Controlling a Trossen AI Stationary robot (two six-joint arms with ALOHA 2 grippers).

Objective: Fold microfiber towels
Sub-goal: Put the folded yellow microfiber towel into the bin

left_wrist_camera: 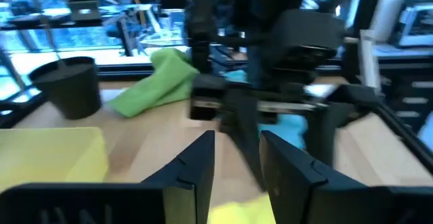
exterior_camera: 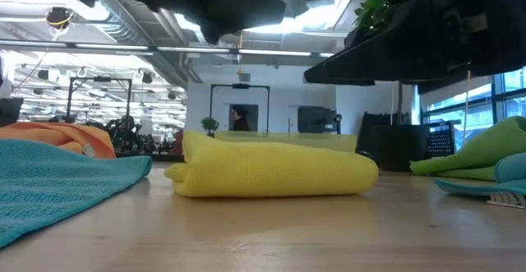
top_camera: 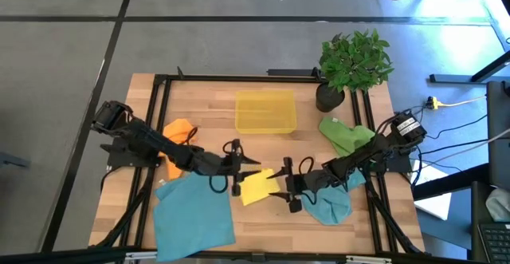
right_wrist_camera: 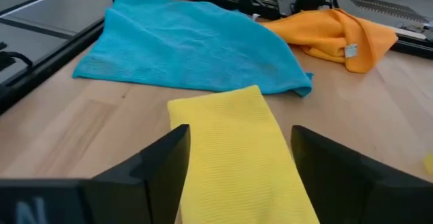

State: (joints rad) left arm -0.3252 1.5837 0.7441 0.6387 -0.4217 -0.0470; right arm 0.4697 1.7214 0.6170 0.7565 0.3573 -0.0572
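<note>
A yellow towel (top_camera: 259,188) (exterior_camera: 275,169) lies folded into a thick, narrow pad on the table's middle front. My left gripper (top_camera: 249,176) (left_wrist_camera: 237,139) hangs open well above the pad's left end. My right gripper (top_camera: 279,186) (right_wrist_camera: 240,132) stands open above its right end, one finger to either side, with the pad (right_wrist_camera: 233,156) running away below. In the low view neither gripper touches it. A teal towel (top_camera: 191,212) (right_wrist_camera: 189,45) lies spread at the front left. An orange towel (top_camera: 179,130) (right_wrist_camera: 335,34) sits crumpled behind it.
A second teal towel (top_camera: 333,204) lies bunched under my right arm, and a green towel (top_camera: 344,135) (left_wrist_camera: 159,82) lies behind it. The translucent yellow bin (top_camera: 265,111) stands at the centre back. A potted plant (top_camera: 355,61) stands at the back right. Black frame rails (top_camera: 151,136) run along the table's sides.
</note>
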